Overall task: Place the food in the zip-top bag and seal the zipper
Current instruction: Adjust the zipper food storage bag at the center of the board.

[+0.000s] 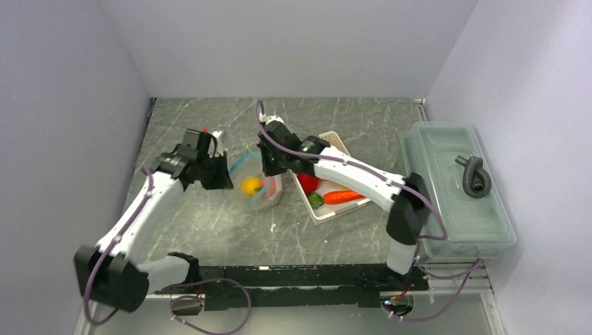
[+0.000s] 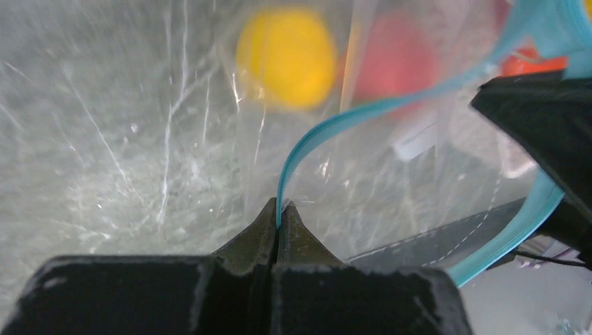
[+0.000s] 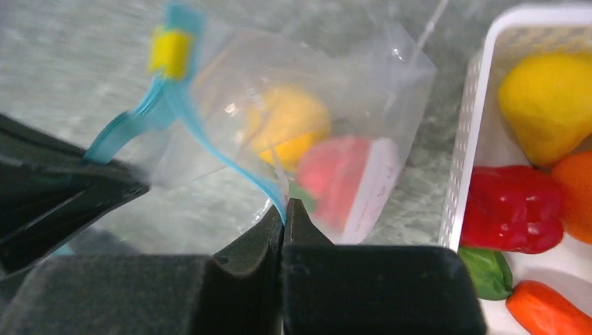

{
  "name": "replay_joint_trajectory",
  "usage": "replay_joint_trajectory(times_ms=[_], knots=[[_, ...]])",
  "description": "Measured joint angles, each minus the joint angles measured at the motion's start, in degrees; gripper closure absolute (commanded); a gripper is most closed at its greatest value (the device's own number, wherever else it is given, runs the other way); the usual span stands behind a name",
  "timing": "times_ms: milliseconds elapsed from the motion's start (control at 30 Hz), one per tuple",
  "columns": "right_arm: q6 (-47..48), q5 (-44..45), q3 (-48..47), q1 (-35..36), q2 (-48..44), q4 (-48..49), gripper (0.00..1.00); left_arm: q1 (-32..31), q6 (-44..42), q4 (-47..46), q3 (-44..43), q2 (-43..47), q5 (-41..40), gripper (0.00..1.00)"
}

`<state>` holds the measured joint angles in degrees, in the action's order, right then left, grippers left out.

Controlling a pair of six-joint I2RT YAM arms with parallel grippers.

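Observation:
The clear zip-top bag is held up at table centre with its mouth spread open. Its teal zipper strip runs into my left gripper, which is shut on it. My right gripper is shut on the opposite zipper edge. Inside the bag lie a yellow lemon, a red piece and a small green piece. A yellow slider sits on the strip's end. A red pepper, carrot, orange and yellow piece lie in the basket.
A white perforated basket stands right of the bag, by my right arm. A large translucent lidded bin with a dark curled object on its lid sits at the right edge. Grey walls enclose the table.

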<state>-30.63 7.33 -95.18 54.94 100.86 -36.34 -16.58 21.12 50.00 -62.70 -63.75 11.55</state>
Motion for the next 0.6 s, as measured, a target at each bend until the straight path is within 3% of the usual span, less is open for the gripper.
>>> replay_joint_trajectory(times_ms=[133,233,600], knots=[[-0.50,-0.33,3.48,-1.11,5.51,-0.81,1.00,0.00,0.70,-0.72,5.81,-7.41,2.23,1.00],[-0.50,-0.11,3.76,-0.52,5.35,-2.38,1.00,0.00,0.72,0.52,5.22,-6.10,3.48,1.00],[0.35,6.95,-6.49,6.12,-5.64,-4.07,1.00,0.00,-1.51,6.40,-19.17,3.76,3.78,0.98]])
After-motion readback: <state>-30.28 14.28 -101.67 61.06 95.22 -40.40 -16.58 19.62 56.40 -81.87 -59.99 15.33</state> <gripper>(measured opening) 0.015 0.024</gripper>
